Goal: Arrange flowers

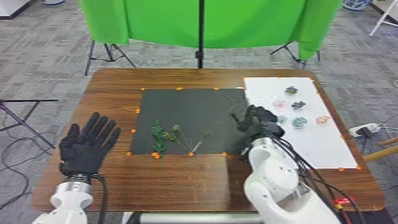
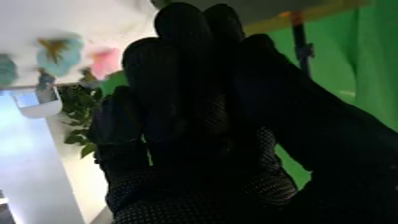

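The right hand (image 1: 265, 127) is seen right of the frame's centre, over the border between the dark mat (image 1: 187, 107) and the white sheet (image 1: 329, 150); whether it is clamped on a stem or empty cannot be told.

Just beyond it, in the right part of the frame, loose flower heads lie on the sheet: a pale one (image 1: 282, 119), a blue-green one (image 1: 299, 121), a peach one (image 1: 322, 119), a pink one (image 1: 279, 104) and two darker green ones, the nearer (image 1: 298, 105) and the farther (image 1: 291, 90). They are judged light, soft and easily crushed, best pinched gently low at the base.

Left of the frame's centre, a leafy green sprig (image 1: 159, 141) and thinner sprigs (image 1: 176, 131) lie on the mat. These should be light and springy, and are best taken by the bare stem.

At the frame's left, the left hand (image 1: 84, 152) is held flat, fingers straight and spread.

Six heads are counted and one leafy sprig; the thinner sprigs overlap and cannot be counted surely.
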`<state>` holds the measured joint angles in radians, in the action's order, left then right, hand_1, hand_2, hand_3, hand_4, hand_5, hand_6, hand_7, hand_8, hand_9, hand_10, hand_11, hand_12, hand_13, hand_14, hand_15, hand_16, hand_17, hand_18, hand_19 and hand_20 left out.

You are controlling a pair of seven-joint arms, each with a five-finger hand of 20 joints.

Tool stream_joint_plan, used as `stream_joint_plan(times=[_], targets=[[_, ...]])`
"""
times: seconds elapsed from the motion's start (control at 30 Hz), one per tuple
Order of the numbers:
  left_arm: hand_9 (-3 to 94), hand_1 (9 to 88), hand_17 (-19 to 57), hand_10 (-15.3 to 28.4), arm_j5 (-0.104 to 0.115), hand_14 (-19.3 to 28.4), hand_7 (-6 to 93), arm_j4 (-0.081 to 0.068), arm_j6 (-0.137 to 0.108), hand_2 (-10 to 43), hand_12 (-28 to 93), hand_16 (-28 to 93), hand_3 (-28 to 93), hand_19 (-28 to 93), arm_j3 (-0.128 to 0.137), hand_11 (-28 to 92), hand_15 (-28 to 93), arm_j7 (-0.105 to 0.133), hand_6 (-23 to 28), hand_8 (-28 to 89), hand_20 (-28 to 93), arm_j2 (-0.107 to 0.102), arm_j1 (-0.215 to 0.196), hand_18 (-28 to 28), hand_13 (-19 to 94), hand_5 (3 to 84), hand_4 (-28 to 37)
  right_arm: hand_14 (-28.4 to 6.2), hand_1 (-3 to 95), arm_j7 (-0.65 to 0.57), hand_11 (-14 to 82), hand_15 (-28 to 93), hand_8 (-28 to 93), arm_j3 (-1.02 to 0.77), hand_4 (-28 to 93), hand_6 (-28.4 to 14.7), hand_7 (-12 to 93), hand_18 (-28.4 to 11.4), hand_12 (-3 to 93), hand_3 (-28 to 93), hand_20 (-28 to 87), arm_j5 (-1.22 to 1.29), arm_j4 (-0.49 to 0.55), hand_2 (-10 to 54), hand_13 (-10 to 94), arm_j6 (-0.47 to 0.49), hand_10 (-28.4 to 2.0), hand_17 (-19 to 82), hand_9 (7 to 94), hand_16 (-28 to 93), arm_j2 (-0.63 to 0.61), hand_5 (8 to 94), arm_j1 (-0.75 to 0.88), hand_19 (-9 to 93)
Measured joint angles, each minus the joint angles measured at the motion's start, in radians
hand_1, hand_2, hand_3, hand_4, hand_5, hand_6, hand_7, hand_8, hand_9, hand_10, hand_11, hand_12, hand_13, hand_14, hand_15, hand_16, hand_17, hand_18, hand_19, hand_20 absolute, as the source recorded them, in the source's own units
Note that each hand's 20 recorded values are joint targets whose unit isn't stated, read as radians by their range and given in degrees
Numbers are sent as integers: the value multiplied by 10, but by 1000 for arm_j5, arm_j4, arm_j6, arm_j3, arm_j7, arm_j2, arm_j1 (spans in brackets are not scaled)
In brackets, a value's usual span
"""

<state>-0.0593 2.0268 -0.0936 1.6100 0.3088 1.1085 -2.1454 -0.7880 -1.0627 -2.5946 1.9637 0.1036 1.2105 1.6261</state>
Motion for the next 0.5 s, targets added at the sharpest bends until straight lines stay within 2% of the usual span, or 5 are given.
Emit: stream_joint_plan(times=[0.17, 0.5], targets=[[401, 283, -69, 160, 0, 176, 92, -1, -1, 133, 97, -69, 778, 398, 0, 188, 389, -4, 108, -83, 139, -1, 1, 163, 300, 477, -283, -202, 411, 9, 255, 713, -21, 11, -215, -66, 126, -284, 185, 827, 448, -6, -1, -95, 552, 8, -224, 309, 682, 215, -3, 771, 19, 928], [400, 282, -70, 161, -2, 175, 92, -2, -2, 135, 97, -70, 777, 398, -1, 189, 390, -16, 108, -82, 138, 0, 2, 164, 299, 477, -283, -197, 402, 36, 242, 703, -24, 29, -218, -72, 112, -284, 180, 827, 440, 64, 20, -76, 560, 103, -218, 293, 701, 202, 11, 781, 18, 900]])
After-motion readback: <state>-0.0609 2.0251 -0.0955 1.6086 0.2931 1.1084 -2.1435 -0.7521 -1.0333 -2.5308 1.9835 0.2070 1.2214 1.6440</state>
